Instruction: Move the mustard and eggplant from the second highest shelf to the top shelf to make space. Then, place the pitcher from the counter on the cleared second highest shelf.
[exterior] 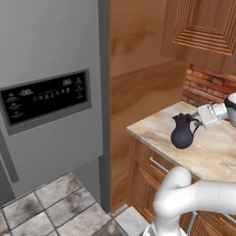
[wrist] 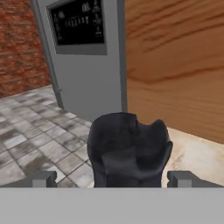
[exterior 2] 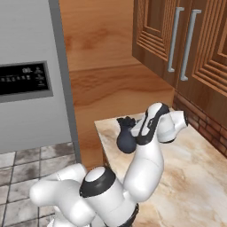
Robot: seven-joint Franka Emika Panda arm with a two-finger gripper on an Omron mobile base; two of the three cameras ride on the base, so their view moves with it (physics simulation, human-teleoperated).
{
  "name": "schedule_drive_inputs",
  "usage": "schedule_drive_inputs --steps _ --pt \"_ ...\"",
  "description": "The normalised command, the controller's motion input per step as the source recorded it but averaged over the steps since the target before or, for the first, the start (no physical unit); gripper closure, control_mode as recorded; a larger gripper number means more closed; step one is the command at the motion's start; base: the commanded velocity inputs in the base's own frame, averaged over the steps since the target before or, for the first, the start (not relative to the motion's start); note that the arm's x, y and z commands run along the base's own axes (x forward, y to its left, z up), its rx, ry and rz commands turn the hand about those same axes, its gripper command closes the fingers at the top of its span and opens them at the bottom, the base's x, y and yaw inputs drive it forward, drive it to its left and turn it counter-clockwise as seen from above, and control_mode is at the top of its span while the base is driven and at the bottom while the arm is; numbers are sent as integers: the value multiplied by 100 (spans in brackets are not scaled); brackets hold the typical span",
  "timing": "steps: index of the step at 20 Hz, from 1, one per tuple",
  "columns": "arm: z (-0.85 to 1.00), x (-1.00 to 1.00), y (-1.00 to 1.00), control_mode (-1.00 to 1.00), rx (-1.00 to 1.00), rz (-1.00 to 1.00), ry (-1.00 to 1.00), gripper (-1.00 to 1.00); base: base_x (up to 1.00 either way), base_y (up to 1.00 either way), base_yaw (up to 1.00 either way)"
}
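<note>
On the counter (exterior: 216, 152), pitcher (wrist: 127, 148) base cut off between wide-open gripper (wrist: 113, 179) fingers, unheld.

Readable markings: one location. A black control panel (exterior: 45, 97) is set into the grey fridge door (exterior: 50, 46). It carries pale digits and small symbols in rows. In the left base view two larger groups sit at upper left and upper right of the panel, each resembling a two-digit readout, but the characters are too blurred to read. The right base view and the hand view show the same panel with a row of small icons, equally illegible. No brand name, label or sign can be read anywhere else.
</note>
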Motion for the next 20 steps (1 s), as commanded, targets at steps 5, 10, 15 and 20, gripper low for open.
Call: schedule_drive_inputs --steps 5,10,15,20 --pt "0 0 0 -100 0 0 4 -100 0 0 0" --pt "0 0 0 -100 0 0 5 100 0 0 0" --pt "0 0 0 -100 0 0 5 100 0 0 0" --pt "0 0 0 -100 0 0 2 100 0 0 0"
